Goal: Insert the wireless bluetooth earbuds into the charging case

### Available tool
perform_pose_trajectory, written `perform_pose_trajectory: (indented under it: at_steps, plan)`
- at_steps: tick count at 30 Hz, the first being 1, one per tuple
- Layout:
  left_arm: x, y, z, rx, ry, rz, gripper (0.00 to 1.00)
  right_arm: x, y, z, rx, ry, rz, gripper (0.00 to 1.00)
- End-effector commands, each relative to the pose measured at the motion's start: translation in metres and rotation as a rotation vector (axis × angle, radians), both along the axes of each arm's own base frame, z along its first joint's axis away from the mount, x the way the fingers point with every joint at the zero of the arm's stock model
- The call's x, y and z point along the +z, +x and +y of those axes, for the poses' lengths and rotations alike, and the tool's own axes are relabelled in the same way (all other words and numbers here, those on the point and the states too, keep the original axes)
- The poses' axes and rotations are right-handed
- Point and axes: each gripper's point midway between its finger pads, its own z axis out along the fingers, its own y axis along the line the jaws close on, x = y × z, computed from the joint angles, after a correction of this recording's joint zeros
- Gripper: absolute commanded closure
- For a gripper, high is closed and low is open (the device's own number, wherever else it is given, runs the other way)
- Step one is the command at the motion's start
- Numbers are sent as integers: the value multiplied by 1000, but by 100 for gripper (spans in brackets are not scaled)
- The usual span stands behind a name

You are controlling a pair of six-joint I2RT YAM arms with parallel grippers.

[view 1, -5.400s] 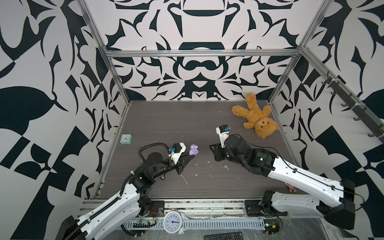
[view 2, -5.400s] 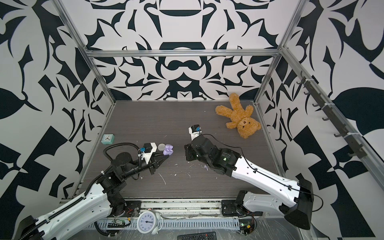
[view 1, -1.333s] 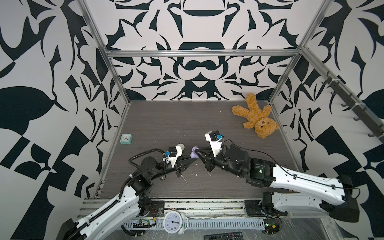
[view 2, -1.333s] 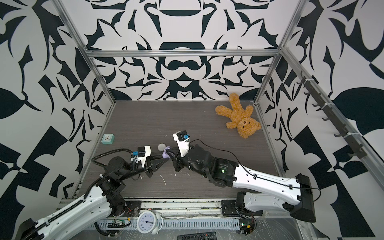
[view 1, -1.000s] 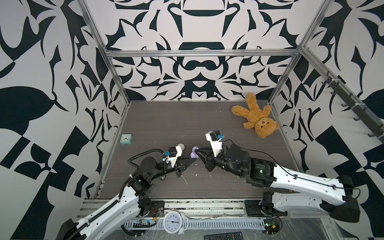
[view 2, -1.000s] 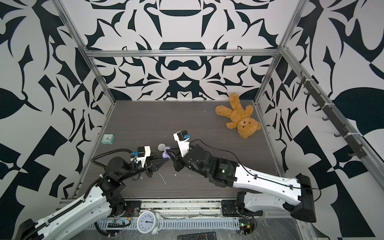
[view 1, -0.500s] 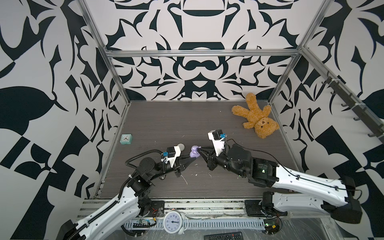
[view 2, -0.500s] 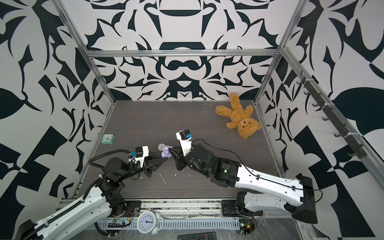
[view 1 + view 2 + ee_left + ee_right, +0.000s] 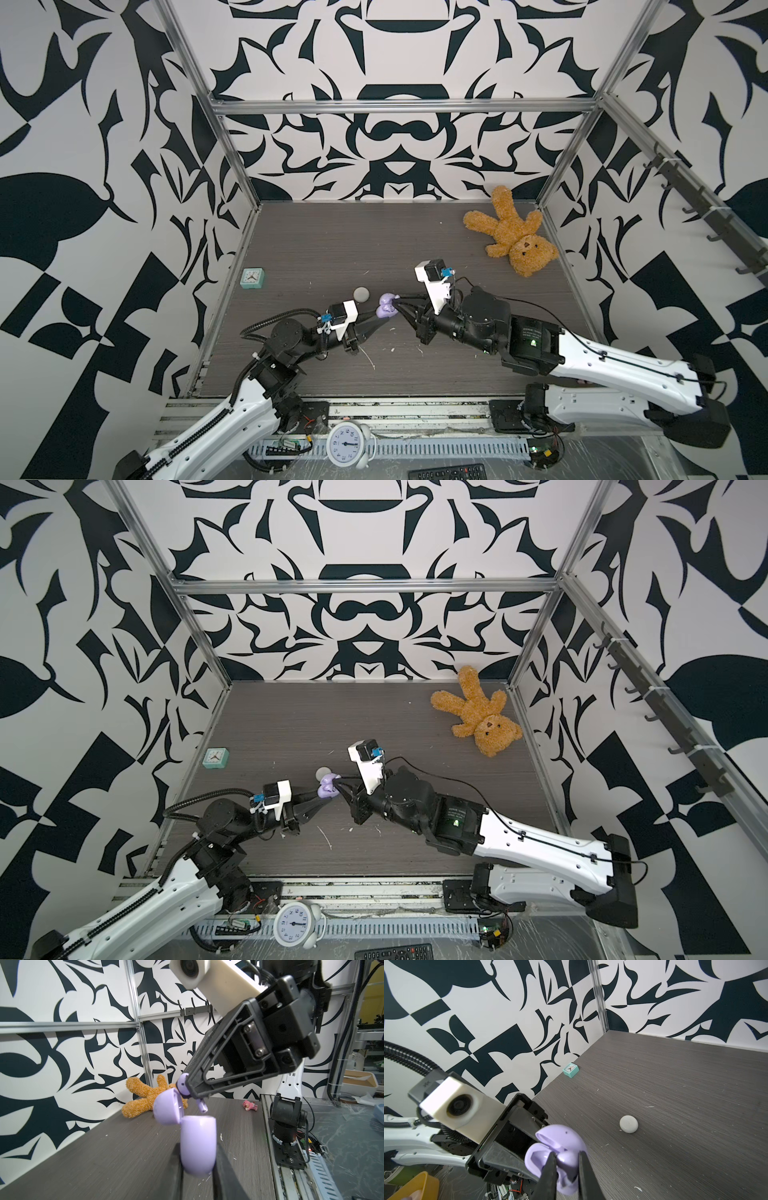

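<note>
Earbud (image 9: pixel 183 1085) in right pincer (image 9: pixel 397 307), open purple case (image 9: pixel 197 1142) in left pincer (image 9: pixel 377 321)

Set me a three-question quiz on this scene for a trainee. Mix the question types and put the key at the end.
1. True or false: the pale purple rounded plastic charging case, gripped by the left claw, has its lid open.
2. What does the right claw grip? A) a white earbud; B) a pale purple stemmed plastic earbud; C) nothing.
3. Is that earbud seated in the case yet?
Key: 1 true. 2 B. 3 No: its stem hangs just above the case's opening.
</note>
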Motion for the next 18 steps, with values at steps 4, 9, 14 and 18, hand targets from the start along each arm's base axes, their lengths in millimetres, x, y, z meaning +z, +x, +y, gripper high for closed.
perform_pose_trajectory:
  at_steps: [4, 9, 14, 18]
  plan:
    - [-1, -13, -3, -67, 9, -62, 100, 23, -7, -2, 43, 95, -64, 93]
    - [-1, -12, -3, -64, 5, -59, 100, 24, -12, 0, 67, 118, -73, 93]
    - [0, -9, -3, -57, -5, -41, 100, 20, -15, 2, 76, 118, -74, 93]
    - [1, -6, -3, -55, -14, -20, 100, 19, -20, 6, 88, 116, -86, 93]
